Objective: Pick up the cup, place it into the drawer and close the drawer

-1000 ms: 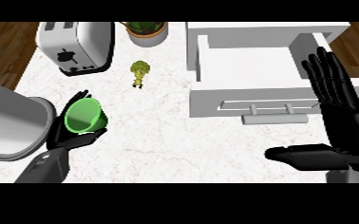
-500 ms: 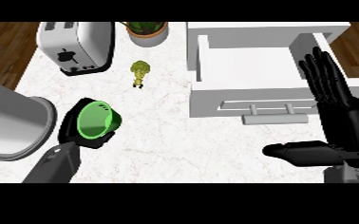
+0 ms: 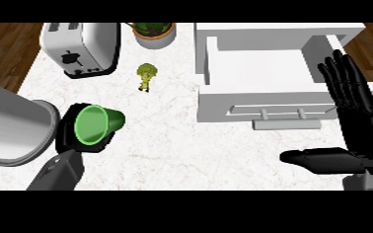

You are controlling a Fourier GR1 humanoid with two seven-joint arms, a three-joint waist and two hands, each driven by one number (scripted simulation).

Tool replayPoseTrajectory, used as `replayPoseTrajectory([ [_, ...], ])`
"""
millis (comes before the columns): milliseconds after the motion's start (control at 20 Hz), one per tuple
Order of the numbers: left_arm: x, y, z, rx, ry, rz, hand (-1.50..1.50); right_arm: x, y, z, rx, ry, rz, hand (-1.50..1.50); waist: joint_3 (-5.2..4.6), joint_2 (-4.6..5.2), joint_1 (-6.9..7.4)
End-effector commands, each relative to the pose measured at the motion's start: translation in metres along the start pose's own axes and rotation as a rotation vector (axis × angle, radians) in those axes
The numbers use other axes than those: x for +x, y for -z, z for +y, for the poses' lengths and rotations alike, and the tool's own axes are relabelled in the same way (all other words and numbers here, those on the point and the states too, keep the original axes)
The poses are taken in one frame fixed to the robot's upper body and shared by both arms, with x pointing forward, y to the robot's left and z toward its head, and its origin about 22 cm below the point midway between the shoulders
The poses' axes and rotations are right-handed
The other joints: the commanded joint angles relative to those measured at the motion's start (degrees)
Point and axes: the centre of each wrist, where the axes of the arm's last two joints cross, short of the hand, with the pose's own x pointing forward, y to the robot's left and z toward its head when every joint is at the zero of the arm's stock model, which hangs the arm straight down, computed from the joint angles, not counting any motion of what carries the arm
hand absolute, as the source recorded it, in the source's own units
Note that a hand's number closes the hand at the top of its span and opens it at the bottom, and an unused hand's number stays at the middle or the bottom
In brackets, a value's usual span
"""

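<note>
Counter: drawer (image 3: 258, 81) open; cup (image 3: 97, 124) in left hand (image 3: 73, 135).

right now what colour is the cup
Green, seen best in the head view: the cup in the left robot hand.

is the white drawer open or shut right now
Open. The white drawer is pulled out from its cabinet, its bare inside visible from above, and its front panel with the bar handle faces the robot.

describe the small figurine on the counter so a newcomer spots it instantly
Start at the toaster at the counter's far left and the potted plant beside it. Just in front of the plant, left of the open drawer, stands the figurine. It is the smallest item, yellow-green, standing alone.
</note>
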Motion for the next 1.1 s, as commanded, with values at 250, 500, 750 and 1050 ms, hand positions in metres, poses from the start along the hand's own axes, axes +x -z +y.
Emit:
replayPoseTrajectory([
  [250, 0.018, 0.048, -0.027, -0.117, -0.105, -0.255, 1.50, 0.015, -0.003, 0.004, -0.003, -0.004, -0.003, -1.50, 0.11, -0.50, 0.38],
  [500, 0.030, 0.084, -0.080, -0.271, -0.098, -0.217, 1.50, 0.004, 0.002, -0.002, -0.023, -0.007, 0.030, -1.50, 0.25, -0.78, 1.44],
  [750, 0.045, 0.095, -0.144, -0.326, -0.044, -0.304, 1.50, 0.003, -0.006, -0.011, -0.042, -0.033, 0.036, -1.50, 0.30, -1.12, 2.12],
  [1050, 0.114, 0.146, -0.205, -0.399, 0.001, -0.308, 1.50, -0.003, -0.002, -0.012, -0.015, -0.017, 0.027, -1.50, 0.26, -0.72, 1.54],
])
